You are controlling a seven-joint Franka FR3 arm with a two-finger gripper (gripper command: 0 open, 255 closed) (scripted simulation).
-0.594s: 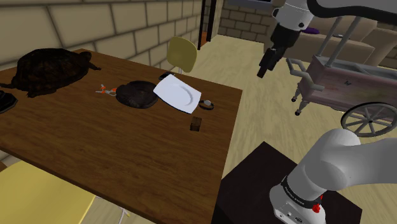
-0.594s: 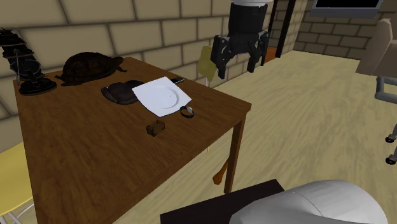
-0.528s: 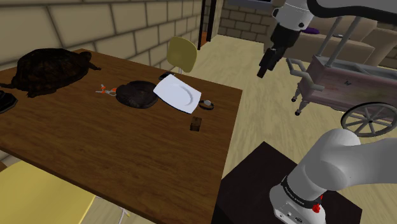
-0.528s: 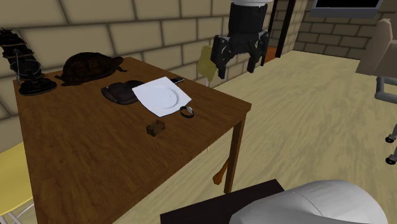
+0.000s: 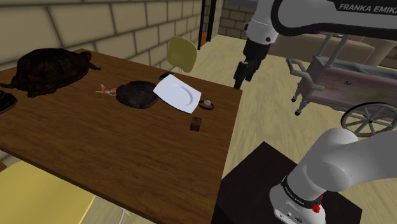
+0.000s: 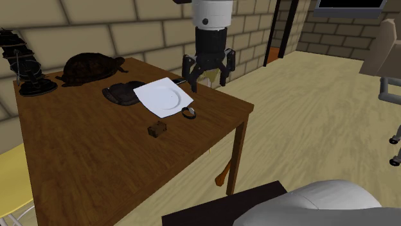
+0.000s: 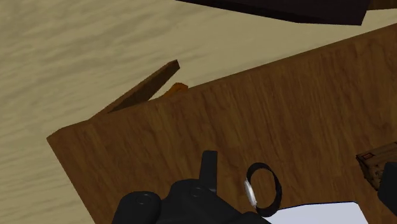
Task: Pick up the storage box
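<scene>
Over the far edge of the tabletop [image 6: 96,167] in the second exterior view, the pincer [image 6: 207,78] hovers released and empty, likely so it can straddle the small black ring; the small brown box [image 6: 157,130] lies apart at the pincer's seven o'clock, at six o'clock from the white plate [image 6: 164,97].

Grey letters are showing on the white arm [image 5: 318,16], on its long upper part, near the top right corner of the shoulder view. They are spelling FRANKA EMIK in capital letters, all in one line running along the arm. The picture's right edge is cutting the second word off, so its end is not showing. Nothing else is looking clear enough to read.
</scene>
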